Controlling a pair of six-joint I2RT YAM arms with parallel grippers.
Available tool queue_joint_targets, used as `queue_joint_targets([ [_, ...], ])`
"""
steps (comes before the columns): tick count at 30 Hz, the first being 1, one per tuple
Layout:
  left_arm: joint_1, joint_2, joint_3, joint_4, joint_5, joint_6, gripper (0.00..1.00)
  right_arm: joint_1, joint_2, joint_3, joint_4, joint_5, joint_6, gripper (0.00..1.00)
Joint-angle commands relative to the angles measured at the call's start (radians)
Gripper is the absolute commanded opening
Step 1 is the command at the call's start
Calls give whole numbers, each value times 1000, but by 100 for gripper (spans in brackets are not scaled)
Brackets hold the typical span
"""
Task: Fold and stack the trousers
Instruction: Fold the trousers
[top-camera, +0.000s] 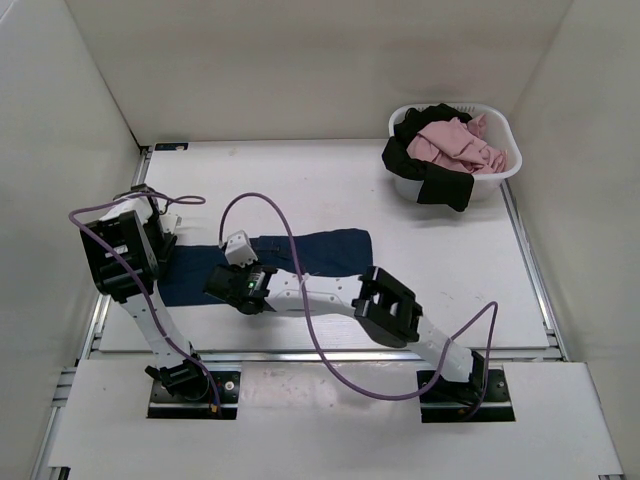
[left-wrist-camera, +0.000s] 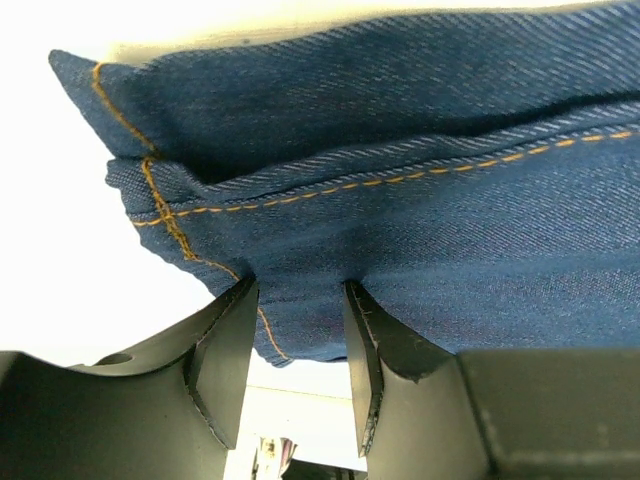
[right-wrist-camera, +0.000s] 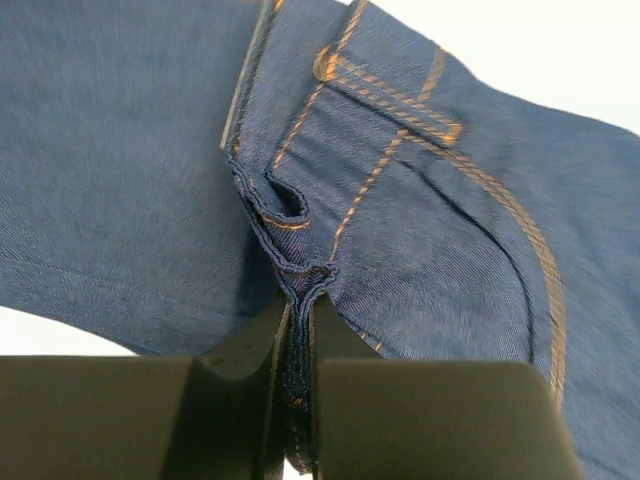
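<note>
Counter (top-camera: 330, 180) carries the trousers (top-camera: 320, 250) as one long dark band across left-centre, lying flat, well apart from the basket (top-camera: 512, 150) in the far right corner; pink cloth (top-camera: 455, 140) and black cloth (top-camera: 440, 188) sit in that basket, the black spilling over its rim.

My read: trousers look halved lengthwise, legs together; the crosswise fold is still to come; stacking not yet started.

Right tool (right-wrist-camera: 300, 300) is near-closed, pinching a ridge of denim at a seam junction next to the pocket stitching; in the top view it sits on the near edge of the band, left of middle (top-camera: 240, 280).

Left tool (left-wrist-camera: 300, 300) is at the left end of the band (top-camera: 165, 232); jaws part-way apart with a hemmed corner between them; cloth seems to touch both inner faces, but I cannot tell if it is actually clamped.

Next move as I see it: confirm the left grip, leave the left end in place, carry the part in the right tool over toward the near side, keep edges lined up, lay down, let go; an uneven lift would skew the fold.
</note>
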Motion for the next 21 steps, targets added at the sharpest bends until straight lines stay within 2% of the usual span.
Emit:
queue_joint_targets([
  [1,-7,11,24,23,21,-11,51,-11,57,74,24,-105,-55,8],
  [2,-7,20,24,23,21,-11,51,-11,66,74,47,-146,-78,17],
  [3,-7,20,33,23,21,-11,51,-11,77,74,47,-200,-90,30],
  [6,-7,20,33,23,0,-2,51,-11,46,98,25,-223,-130,49],
  [7,-7,20,33,23,0,-2,53,-11,20,98,25,-234,-147,64],
  [10,-7,11,55,23,-20,7,53,-11,-142,13,133,-340,-251,77],
  [14,-7,2,79,3,-20,7,54,-20,-348,-101,200,-374,-293,81],
  [16,-7,2,101,-6,-20,7,55,-63,-373,-135,167,-374,-276,81],
  [21,-7,-27,135,-40,-20,7,57,-166,-331,-210,3,-452,-215,71],
])
